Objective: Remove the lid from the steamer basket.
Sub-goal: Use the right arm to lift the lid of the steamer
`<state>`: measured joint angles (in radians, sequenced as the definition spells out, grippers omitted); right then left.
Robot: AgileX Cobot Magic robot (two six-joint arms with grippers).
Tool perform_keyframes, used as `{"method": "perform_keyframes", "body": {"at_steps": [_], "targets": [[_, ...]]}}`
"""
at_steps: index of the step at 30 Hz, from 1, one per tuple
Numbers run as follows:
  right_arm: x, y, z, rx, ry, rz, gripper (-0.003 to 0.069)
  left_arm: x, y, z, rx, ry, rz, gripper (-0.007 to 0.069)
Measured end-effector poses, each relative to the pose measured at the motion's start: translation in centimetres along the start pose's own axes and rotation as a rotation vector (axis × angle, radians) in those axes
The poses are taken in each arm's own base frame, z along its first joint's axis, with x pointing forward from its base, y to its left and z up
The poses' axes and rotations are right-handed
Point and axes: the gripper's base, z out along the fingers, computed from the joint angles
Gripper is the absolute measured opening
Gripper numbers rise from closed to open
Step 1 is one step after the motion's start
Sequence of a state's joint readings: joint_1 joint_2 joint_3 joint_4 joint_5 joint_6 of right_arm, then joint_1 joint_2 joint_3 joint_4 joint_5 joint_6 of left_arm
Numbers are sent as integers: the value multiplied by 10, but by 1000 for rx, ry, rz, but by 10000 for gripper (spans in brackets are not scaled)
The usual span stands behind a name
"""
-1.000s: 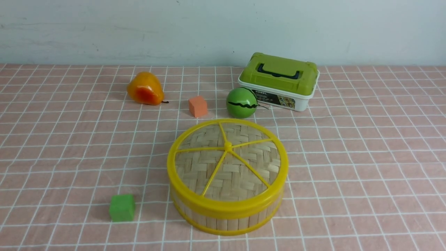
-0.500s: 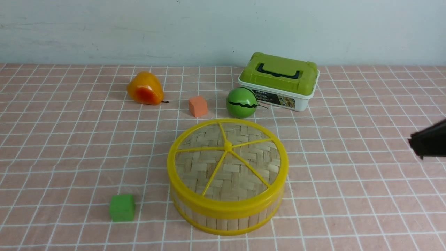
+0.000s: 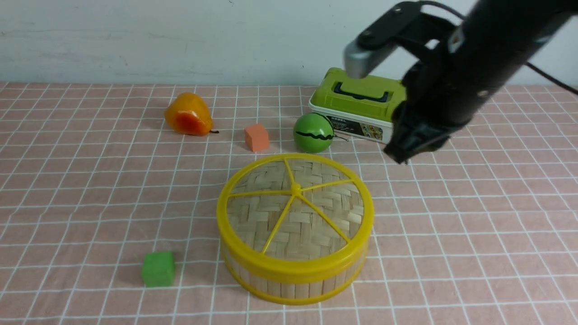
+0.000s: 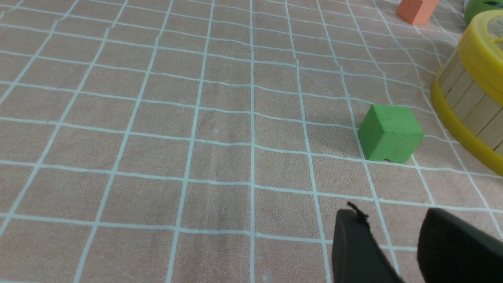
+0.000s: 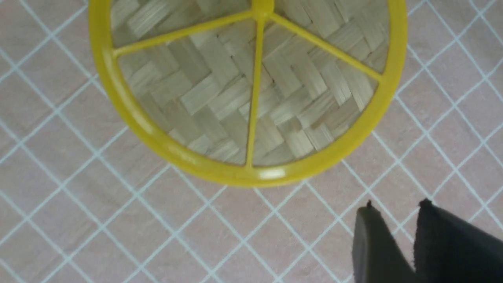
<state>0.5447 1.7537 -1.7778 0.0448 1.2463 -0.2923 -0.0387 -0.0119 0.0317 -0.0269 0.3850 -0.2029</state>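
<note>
Currently on hand, listed from the tool outward.

1. Right gripper (image 3: 401, 155): dark fingers pointing down, jaws a little parted, nothing between them. It hangs clear of the pink checked cloth (image 3: 474, 225), in front of the white box with green lid (image 3: 361, 97).

2. Lid (image 3: 295, 212): woven bamboo disc with a yellow rim, five spokes and a centre knob (image 3: 295, 188). It sits flat and square on the steamer basket (image 3: 293, 282), not yet lifted. From the right gripper it lies toward the robot's left and nearer the robot. The right wrist view shows the rim just ahead of the fingertips, with bare cloth under them and no contact. Being round, it has no long axis. The knob and the rim look like the likeliest holds.

3. Steamer basket: slatted wall between yellow bands, standing mid-table and widest item present.

4. Left gripper (image 4: 397, 220): low over the cloth, jaws slightly apart and empty. A green cube (image 4: 389, 133) lies between it and the basket wall. It is absent from the front view.

5. Bystanders at the far side: toy watermelon (image 3: 313, 132), orange cube (image 3: 256, 137) and pear (image 3: 187, 115), all apart from the basket.

Judgement: the right arm is the better placed. A short move left and toward the robot would bring it over the lid.
</note>
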Motion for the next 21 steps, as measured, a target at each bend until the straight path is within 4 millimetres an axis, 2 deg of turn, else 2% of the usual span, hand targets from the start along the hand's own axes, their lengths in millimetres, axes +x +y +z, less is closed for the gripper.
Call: {"method": "perform_keyframes", "body": {"at_steps": [5, 9, 15, 16, 17, 21], "targets": [[-30, 8, 42, -35, 21, 34, 383, 0, 0, 0, 0, 0, 0, 239], [-44, 9, 63, -71, 3, 99, 459, 0, 0, 0, 0, 0, 0, 239], [-52, 10, 98, -113, -3, 140, 450, 0, 0, 0, 0, 0, 0, 239], [-52, 10, 98, -115, -3, 142, 450, 0, 0, 0, 0, 0, 0, 239], [-52, 11, 108, -127, 8, 149, 428, 0, 0, 0, 0, 0, 0, 239], [-53, 12, 121, -144, 14, 161, 372, 0, 0, 0, 0, 0, 0, 239]]}}
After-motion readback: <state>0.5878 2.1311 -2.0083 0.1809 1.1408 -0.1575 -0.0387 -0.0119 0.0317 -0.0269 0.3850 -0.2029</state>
